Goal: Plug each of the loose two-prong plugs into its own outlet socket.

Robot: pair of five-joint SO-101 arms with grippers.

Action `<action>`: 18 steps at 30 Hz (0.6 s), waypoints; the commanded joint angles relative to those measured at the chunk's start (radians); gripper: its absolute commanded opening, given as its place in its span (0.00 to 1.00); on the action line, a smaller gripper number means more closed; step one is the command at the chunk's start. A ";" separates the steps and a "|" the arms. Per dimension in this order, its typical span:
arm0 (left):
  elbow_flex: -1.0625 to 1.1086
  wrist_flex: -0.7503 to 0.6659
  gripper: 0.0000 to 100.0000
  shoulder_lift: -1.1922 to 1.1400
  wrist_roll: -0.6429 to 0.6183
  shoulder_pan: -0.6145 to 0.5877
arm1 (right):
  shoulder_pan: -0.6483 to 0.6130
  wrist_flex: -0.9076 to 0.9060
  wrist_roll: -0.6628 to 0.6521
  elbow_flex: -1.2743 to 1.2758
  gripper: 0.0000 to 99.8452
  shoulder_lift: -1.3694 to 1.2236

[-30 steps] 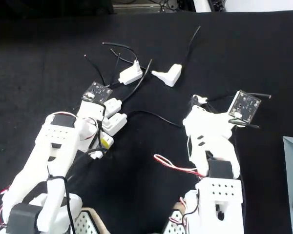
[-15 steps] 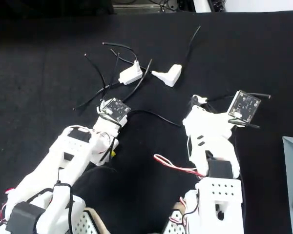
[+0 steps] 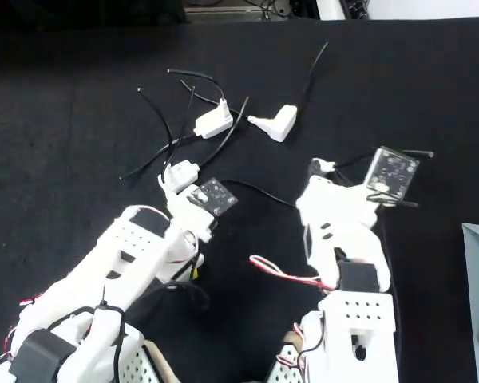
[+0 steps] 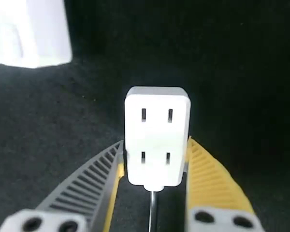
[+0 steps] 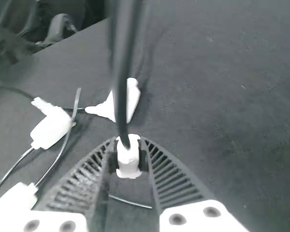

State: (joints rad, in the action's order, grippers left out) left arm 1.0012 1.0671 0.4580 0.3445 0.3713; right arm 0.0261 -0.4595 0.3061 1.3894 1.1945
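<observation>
The step in hand looks like the mating of one pair, with each arm carrying one half. The left gripper (image 4: 154, 145) has its jaws clamped on the sides of a white outlet socket (image 4: 156, 130). The socket's slotted face is turned towards the wrist camera, and a thin lead runs out of its lower end. From above, this gripper (image 3: 180, 177) sits near the middle of the tabletop (image 3: 72, 88), a little towards the left edge.

The right gripper (image 5: 129, 145) has its jaws closed on a small white plug (image 5: 128, 164), whose black cord (image 5: 121, 72) rises straight past the lens. Its prongs are hidden. In the high view this gripper (image 3: 321, 167) is right of centre, well apart from the left one.

Two more white pieces lie loose nearer the far edge: a blocky one (image 3: 214, 121) on a tangle of black leads, and an angled one (image 3: 275, 122) just beside it.

The next move probably calls for bringing the two held parts together. The prongs must line up squarely with one pair of slots before any push, and the stiff cord may twist the plug in the grip.
</observation>
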 commanded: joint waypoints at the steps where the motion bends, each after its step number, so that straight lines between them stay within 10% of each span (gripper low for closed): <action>1: -0.110 0.077 0.16 0.017 0.002 -0.038 | -0.068 0.005 -0.072 -0.004 0.01 0.010; 18: -0.148 0.044 0.27 0.055 -0.061 -0.076 | -0.161 -0.064 -0.147 0.004 0.01 0.010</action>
State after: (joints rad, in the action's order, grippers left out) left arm 0.9260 1.0994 0.4580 0.3000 0.3069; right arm -0.1227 -0.5194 0.1649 1.4001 1.1945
